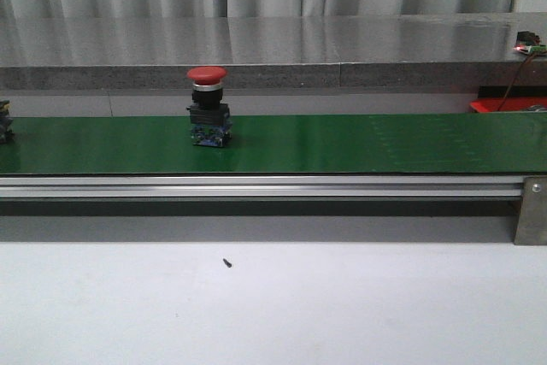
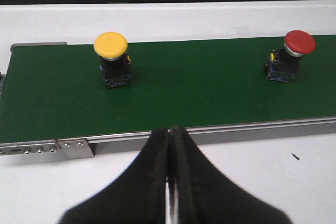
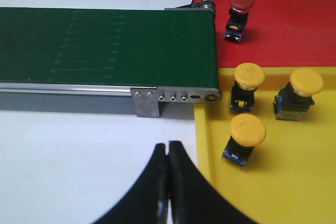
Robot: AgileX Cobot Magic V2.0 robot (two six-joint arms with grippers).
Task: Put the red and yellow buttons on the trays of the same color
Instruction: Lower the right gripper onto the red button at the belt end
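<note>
A red button (image 1: 208,107) stands upright on the green conveyor belt (image 1: 342,143); it also shows in the left wrist view (image 2: 291,53). A yellow button (image 2: 112,59) stands on the belt nearer its end. My left gripper (image 2: 169,130) is shut and empty, over the white table in front of the belt. My right gripper (image 3: 167,146) is shut and empty, beside the yellow tray (image 3: 294,182). That tray holds three yellow buttons (image 3: 244,137). The red tray (image 3: 294,30) holds one red button (image 3: 239,15).
The belt's metal rail (image 1: 256,185) runs along its front edge, with an end bracket (image 1: 532,209) at the right. A grey ledge (image 1: 273,53) lies behind the belt. A small dark speck (image 1: 227,262) lies on the white table.
</note>
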